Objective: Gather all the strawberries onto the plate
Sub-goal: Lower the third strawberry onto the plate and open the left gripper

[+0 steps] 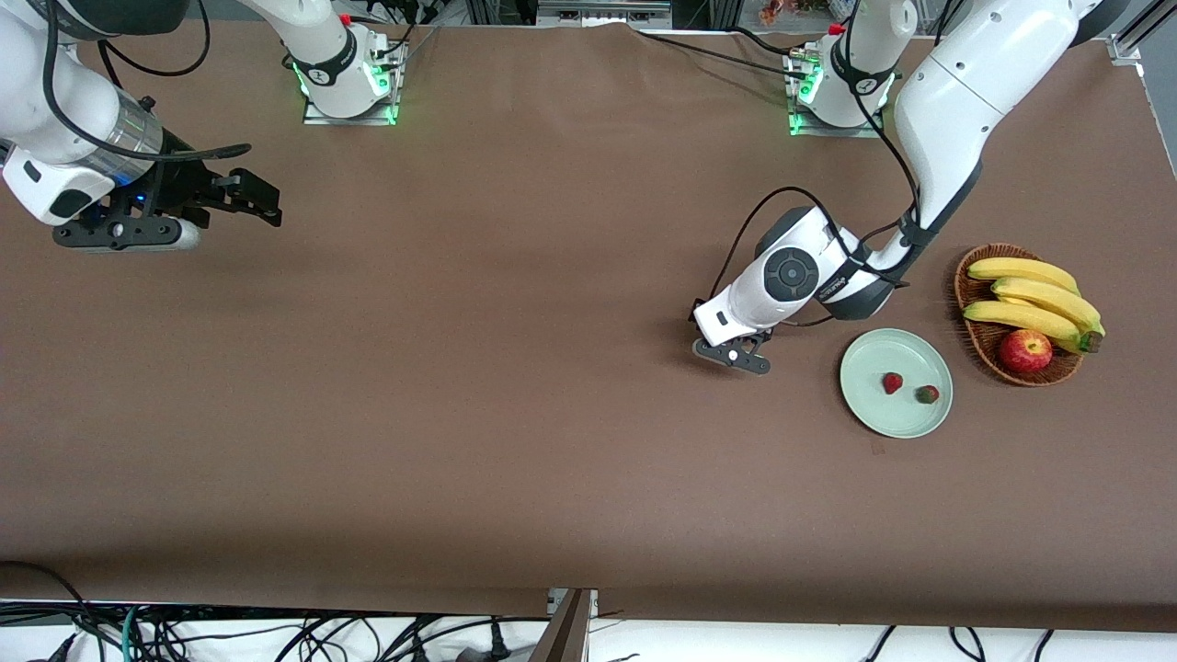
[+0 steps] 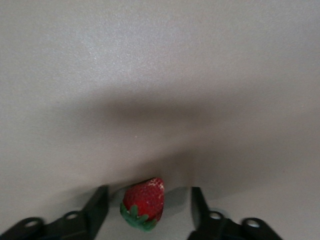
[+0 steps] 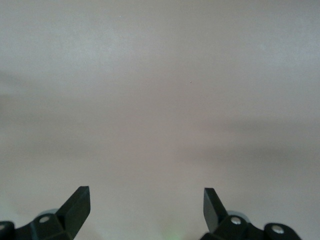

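Note:
The pale green plate [image 1: 885,418] lies toward the left arm's end of the table, next to the basket. Two strawberries rest on it, one [image 1: 892,382] near the middle and one [image 1: 927,394] closer to the basket. A third strawberry [image 2: 144,202], red with a green cap, lies on the brown cloth between the fingers of my left gripper [image 2: 149,196]. A gap shows on each side of it, so the jaws are open around it. In the front view that gripper [image 1: 733,354] is down at the table beside the plate and hides this berry. My right gripper [image 1: 262,202] waits open and empty at the right arm's end [image 3: 146,197].
A brown wicker basket [image 1: 975,342] holds bananas [image 1: 1034,299] and a red-yellow apple [image 1: 1025,350], right beside the plate. Brown cloth covers the table. Cables hang along the table's edge nearest the front camera.

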